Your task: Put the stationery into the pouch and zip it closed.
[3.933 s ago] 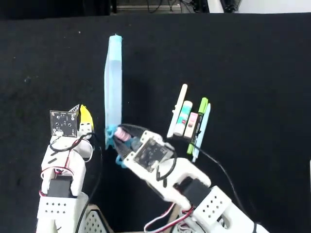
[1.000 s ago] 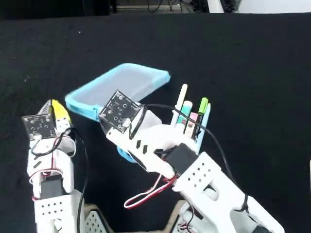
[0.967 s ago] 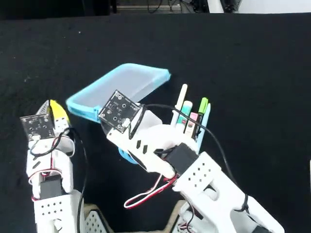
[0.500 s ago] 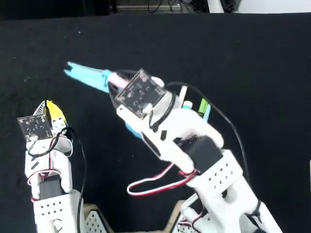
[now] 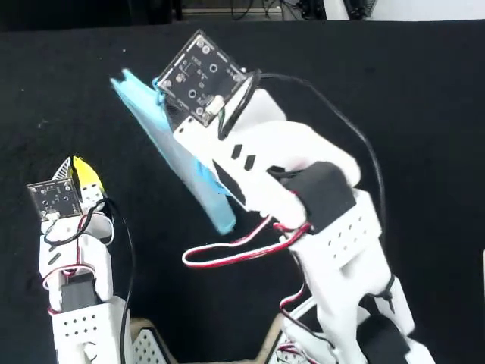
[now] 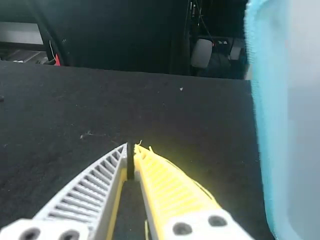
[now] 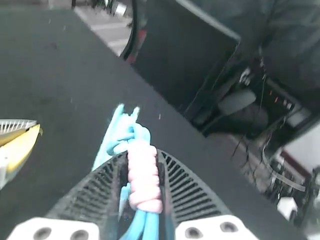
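Setting: black cloth-covered table seen from above, with two white robot arms entering from the lower edge of the frame.

Right arm: large in the centre of the high view, reared up toward the camera, with its square wrist camera board at upper centre-left.

Right gripper: clamped on the pink cord pull at the pouch's zip end. Dark ribbed fingers press against both sides of the pull, with light blue strands bunched between them.

Pouch: light blue and semi-transparent, hanging from the right gripper as a slanted strip. Runs from the upper left of the high view down toward the centre, its lower end just beside the right arm's body. Cannot tell whether that lower end touches the table. In the left wrist view, looms close beside the left gripper, a pale panel with a brighter blue border.

Left arm: low in the lower left of the high view, left of the pouch and apart from it.

Left gripper: claw together, grey ribbed finger and yellow finger meeting at the tips, nothing between them, pointing toward the top of the high view.

Background: dark room beyond the table's far edge, with cables and equipment.
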